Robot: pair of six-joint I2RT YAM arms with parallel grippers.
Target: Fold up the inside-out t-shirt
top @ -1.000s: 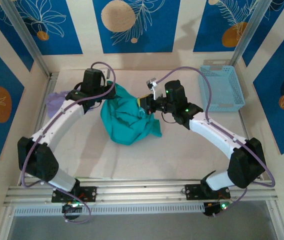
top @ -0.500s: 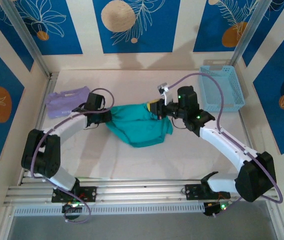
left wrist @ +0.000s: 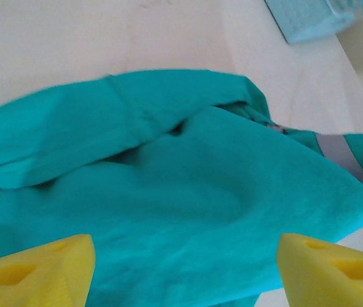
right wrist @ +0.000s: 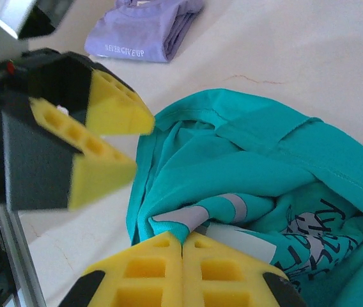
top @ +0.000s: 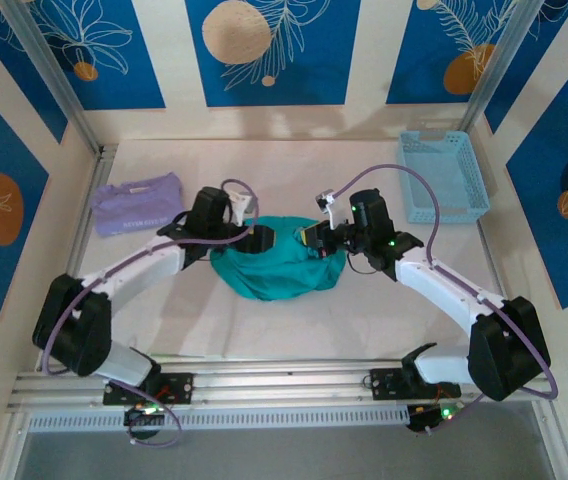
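Observation:
The inside-out t-shirt (top: 274, 270) lies bunched in a teal heap at the middle of the table. My left gripper (top: 262, 238) hovers at its left edge, open; in the left wrist view its yellow fingertips (left wrist: 38, 268) stand wide apart over the teal fabric (left wrist: 188, 198) with nothing between them. My right gripper (top: 314, 238) is at the heap's upper right. It is shut (right wrist: 181, 246) on a fold of the t-shirt (right wrist: 232, 166) with a grey stripe. A pale print with dark lettering (right wrist: 316, 236) shows beside it. The open left gripper (right wrist: 142, 144) faces it closely.
A folded lavender garment (top: 136, 203) lies at the back left, also seen from the right wrist (right wrist: 146, 29). A light blue basket (top: 442, 175) stands at the back right and shows in the left wrist view (left wrist: 309, 16). Bare table lies in front of the heap.
My left gripper has opened and let go of the t-shirt. Both grippers moved to the right and the t-shirt has settled into a low heap on the table.

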